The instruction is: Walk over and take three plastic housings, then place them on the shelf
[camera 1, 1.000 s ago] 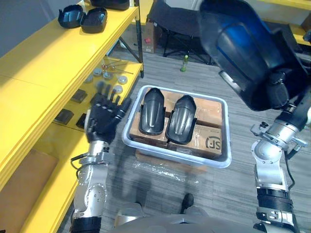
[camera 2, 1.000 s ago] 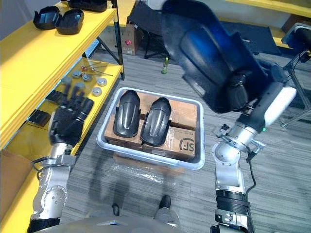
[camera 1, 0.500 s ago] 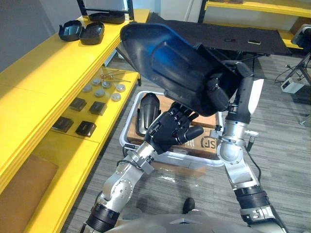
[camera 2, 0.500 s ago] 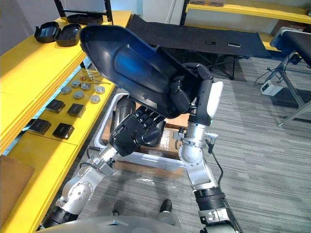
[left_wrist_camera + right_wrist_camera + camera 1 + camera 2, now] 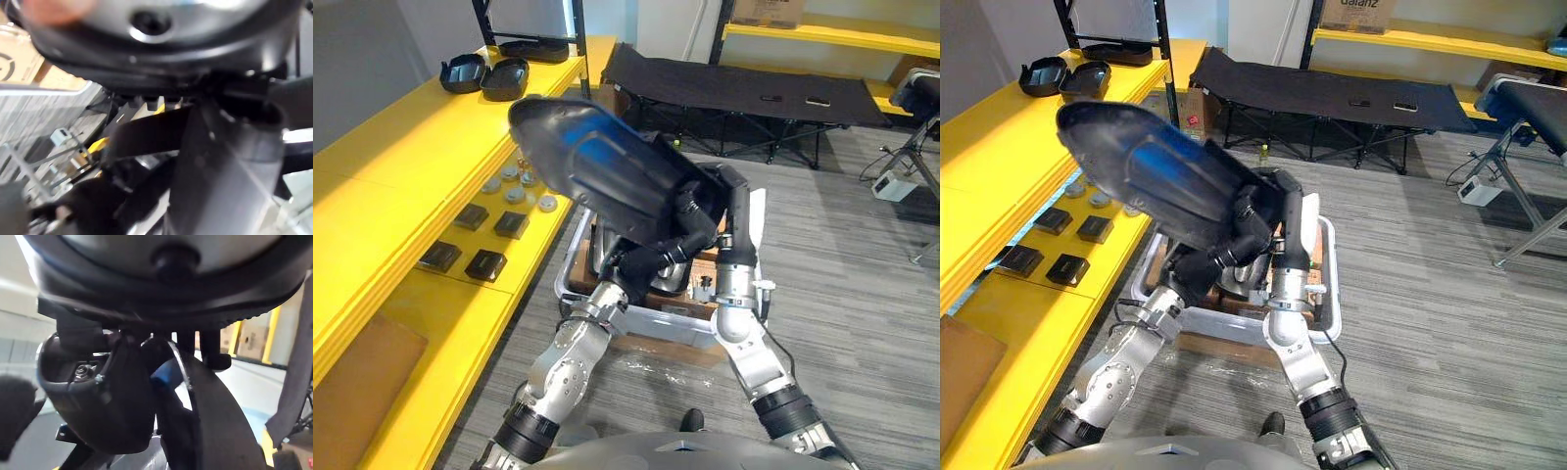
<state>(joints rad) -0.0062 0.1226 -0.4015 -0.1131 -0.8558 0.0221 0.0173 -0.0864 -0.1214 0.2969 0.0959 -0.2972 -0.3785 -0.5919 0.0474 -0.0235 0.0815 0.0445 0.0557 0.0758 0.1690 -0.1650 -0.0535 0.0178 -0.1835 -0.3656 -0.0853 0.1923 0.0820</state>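
Note:
A large black plastic housing (image 5: 587,162) hangs in the air between the white bin (image 5: 1332,294) and the yellow shelf (image 5: 401,157). My right hand (image 5: 697,211) is curled round its near edge. My left hand (image 5: 644,264) sits just under the housing, with its fingers hidden behind it. Both arms cover most of what lies in the bin. Two more black housings (image 5: 460,71) (image 5: 506,76) rest side by side at the far end of the shelf's top board.
On the lower yellow board lie small black blocks (image 5: 475,215) and round metal discs (image 5: 514,191). A brown cardboard sheet (image 5: 352,372) lies at its near end. A black folding cot (image 5: 734,88) stands behind the bin on the grey floor.
My right arm has swung the held housing left and lower, towards the shelf. My left hand has gone from beside the bin to beneath the housing. The camera has also shifted.

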